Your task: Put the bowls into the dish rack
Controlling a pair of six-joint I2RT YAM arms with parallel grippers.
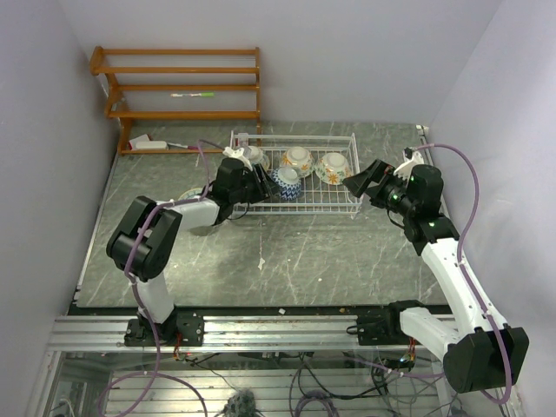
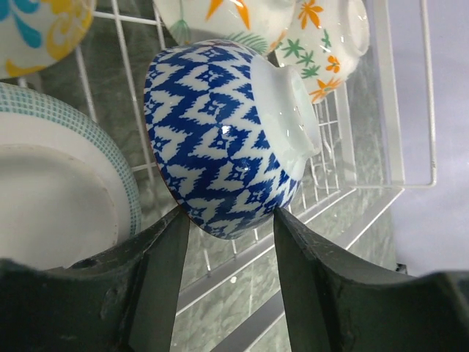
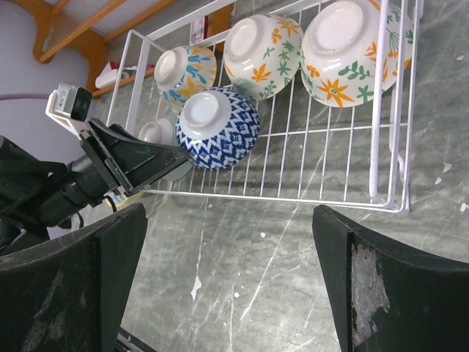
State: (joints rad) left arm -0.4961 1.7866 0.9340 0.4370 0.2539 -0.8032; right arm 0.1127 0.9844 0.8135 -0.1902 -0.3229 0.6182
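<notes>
Left gripper: my left gripper (image 2: 231,217) reaches into the front left part of the rack (image 3: 388,110). Its fingers (image 2: 165,279) stand apart, one on each side of the blue bowl (image 2: 220,139).
Left grip: the fingertips lie at the bowl's wall near its rim. I cannot tell whether they press it or only flank it.
Blue bowl: it has a blue and white zigzag outside and lies in the rack's front row. It is tipped, with its white foot showing in my right wrist view.
Right gripper: my right gripper (image 3: 229,220) is spread wide with nothing between the fingers. It hangs over the table (image 1: 287,261) just to the right of the rack's right end.
Floral bowls: two floral bowls (image 3: 264,55) with orange flowers sit side by side in the back row, toward the right. Both have their feet up.
Yellow-blue bowl: the yellow-blue bowl (image 3: 187,73) is at the back left, just beside the blue one.
Teal bowl: the teal bowl (image 2: 58,191) has a teal-patterned rim and is at the front left. It is close beside the blue bowl and partly hidden behind my left fingers in the right wrist view.
Rack: white wire, lying across the far middle of the table.
Shelf: a wooden shelf (image 1: 182,87) stands against the back wall, to the left of the rack.
</notes>
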